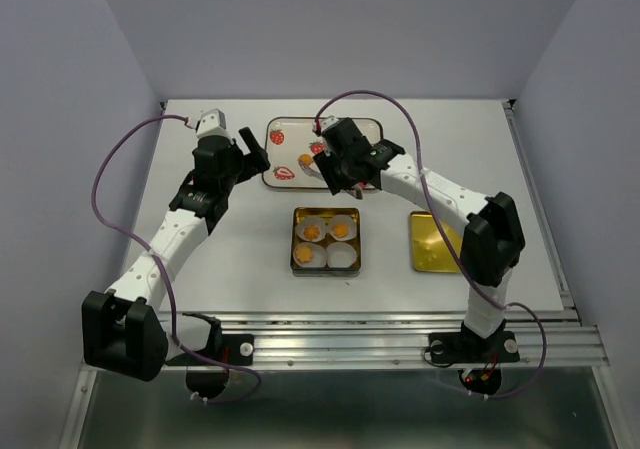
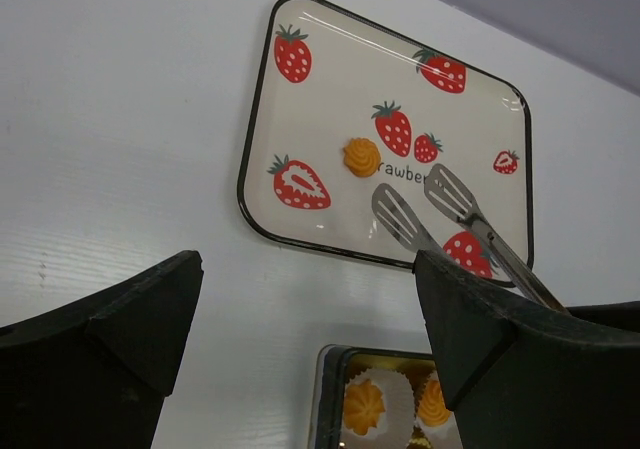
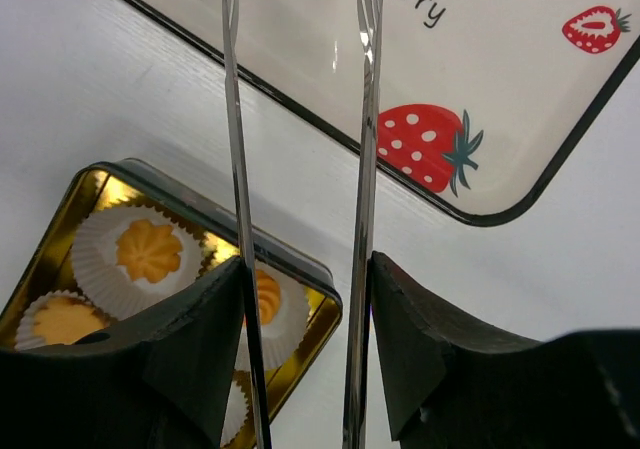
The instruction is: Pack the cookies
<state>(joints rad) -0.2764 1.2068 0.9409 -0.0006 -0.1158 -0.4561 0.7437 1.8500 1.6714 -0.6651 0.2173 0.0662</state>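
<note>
Fingers (image 3: 200, 349) pinch tongs (image 2: 398, 216) near swirled orange cookie (image 2: 361, 156).

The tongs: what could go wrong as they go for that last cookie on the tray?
The tongs are thin and smooth, so the cookie could slip out or crumble if squeezed hard. It could skid on the glossy tray when nudged. The one empty paper cup in the tin sits beside filled ones, so a poor drop may miss.

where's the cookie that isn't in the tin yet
The loose cookie sits near the middle of the strawberry tray in the left wrist view, left of the tongs tips, not touching them.
</note>
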